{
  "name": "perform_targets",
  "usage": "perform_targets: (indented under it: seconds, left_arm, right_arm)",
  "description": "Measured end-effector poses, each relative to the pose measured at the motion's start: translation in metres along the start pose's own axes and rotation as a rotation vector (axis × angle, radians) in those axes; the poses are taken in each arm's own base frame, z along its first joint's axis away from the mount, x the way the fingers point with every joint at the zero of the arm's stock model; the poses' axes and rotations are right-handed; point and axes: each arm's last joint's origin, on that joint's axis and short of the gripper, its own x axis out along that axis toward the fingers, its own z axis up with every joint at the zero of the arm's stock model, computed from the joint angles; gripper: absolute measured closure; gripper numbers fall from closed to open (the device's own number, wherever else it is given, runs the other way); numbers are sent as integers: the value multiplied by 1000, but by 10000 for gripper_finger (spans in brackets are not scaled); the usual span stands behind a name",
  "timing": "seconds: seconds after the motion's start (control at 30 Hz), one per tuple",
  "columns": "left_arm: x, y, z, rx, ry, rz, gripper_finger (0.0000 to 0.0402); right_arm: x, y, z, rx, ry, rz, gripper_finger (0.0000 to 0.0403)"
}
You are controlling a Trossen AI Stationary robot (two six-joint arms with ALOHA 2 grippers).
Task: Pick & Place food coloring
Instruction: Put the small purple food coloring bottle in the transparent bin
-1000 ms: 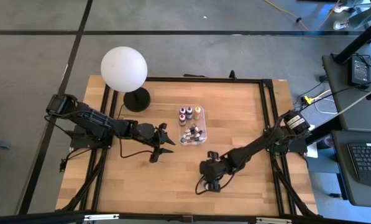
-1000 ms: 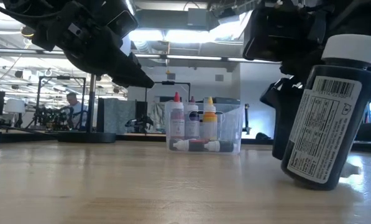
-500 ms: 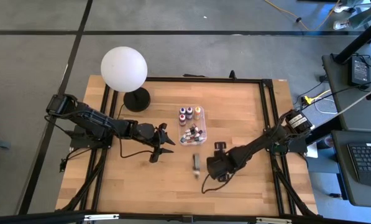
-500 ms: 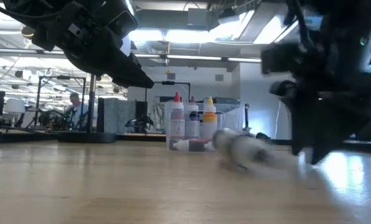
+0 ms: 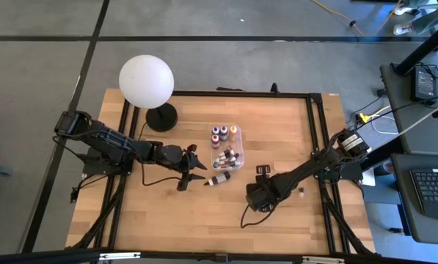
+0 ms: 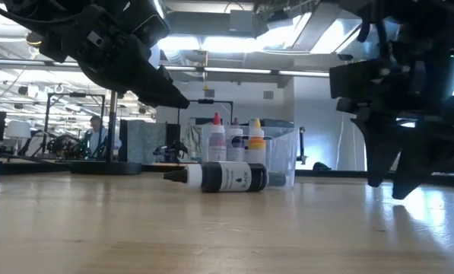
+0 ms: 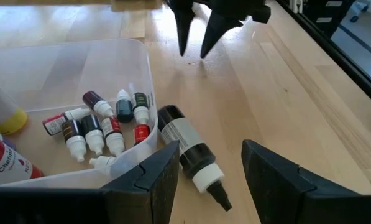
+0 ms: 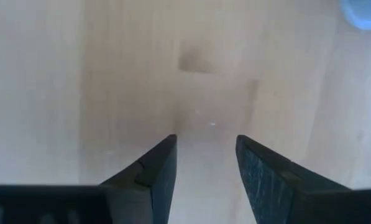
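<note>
A dark food coloring bottle (image 5: 219,178) with a white label and a dark pointed tip lies on its side on the wood, close beside the near wall of the clear plastic box (image 5: 241,158). It also shows in the low view (image 6: 227,176) and the left wrist view (image 7: 186,146). Inside the box (image 7: 145,68), several small white-capped bottles (image 7: 104,127) lie flat and larger ones (image 5: 224,133) stand upright. My left gripper (image 5: 203,172) hovers open just left of the lying bottle. My right gripper (image 5: 263,171) is open to its right, fingers pointing down above bare wood (image 8: 207,168).
A white globe lamp (image 5: 146,79) on a dark round base (image 5: 161,116) stands at the table's far left. A black frame rail (image 5: 314,132) runs along the right side. Bare wood lies toward the near edge. The room and a person (image 6: 96,133) show beyond the table.
My right gripper has let go of the dark bottle, which it held tilted near the table's near side, and has moved a little toward the far edge. The bottle fell and rolled across the wood toward the box, and now lies on its side beside it.
</note>
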Motion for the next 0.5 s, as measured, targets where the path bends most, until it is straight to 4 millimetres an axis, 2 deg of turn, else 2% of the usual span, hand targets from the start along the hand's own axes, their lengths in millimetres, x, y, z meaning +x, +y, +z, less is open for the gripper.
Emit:
perform_targets:
  seconds: [0.13, 0.33, 0.5]
  left_arm:
    - [0, 0, 0, 0, 0, 0, 231]
    - [0, 0, -1, 0, 7, 1, 231]
    - [0, 0, -2, 0, 17, 1, 231]
  right_arm:
    - [-9, -8, -9, 149, 68, -31, 235]
    - [-46, -24, -30, 359, 132, -50, 235]
    - [-74, -29, -51, 440, 187, -60, 235]
